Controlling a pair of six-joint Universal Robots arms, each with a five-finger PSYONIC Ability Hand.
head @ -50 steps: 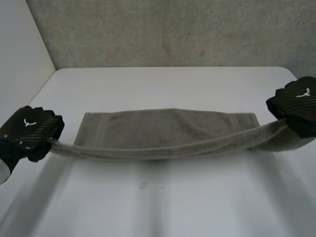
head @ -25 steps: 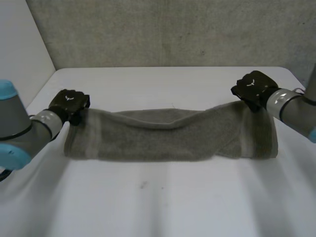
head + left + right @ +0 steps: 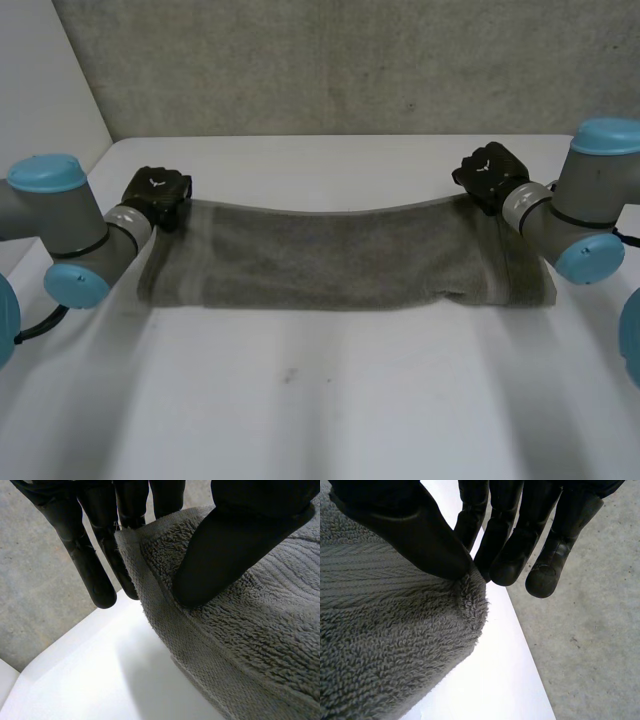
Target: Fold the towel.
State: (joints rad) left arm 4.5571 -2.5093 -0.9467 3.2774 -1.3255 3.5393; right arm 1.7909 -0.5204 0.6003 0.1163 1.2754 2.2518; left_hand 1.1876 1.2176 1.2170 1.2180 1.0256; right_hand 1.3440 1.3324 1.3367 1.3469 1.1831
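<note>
Towel (image 3: 330, 265) being pinched at its two far corners, one hand per corner.

Left hand (image 3: 155, 195): in the left wrist view the thumb (image 3: 225, 555) is pressing down on the terry loops just inside the corner. The fingers (image 3: 95, 565) are running straight behind the hemmed edge, so the corner is being clamped between thumb and fingers. The outer fingers are standing clear of the cloth, just beside the hem.

Right hand (image 3: 488, 172): in the right wrist view the thumb is bearing on the top of the cloth at the rounded corner. The fingers are sitting close together just beyond it, the nearest one meeting the pile against the thumb tip. Clamped on the towel here too.

Between the hands, the towel is lying as a long grey band across the far half of the white bench (image 3: 320, 400), stretching from one hand to the other. Its far edge is dipping a little toward the middle. Its near edge is resting straight on the bench, with a small pucker near the right end. A flat woven stripe is crossing the cloth near each end.

Left arm (image 3: 70, 235) and right arm (image 3: 575, 215) are reaching in from the two sides, wrists low over the towel's ends.

A rough concrete wall (image 3: 350, 70) is standing behind the bench's far edge.
</note>
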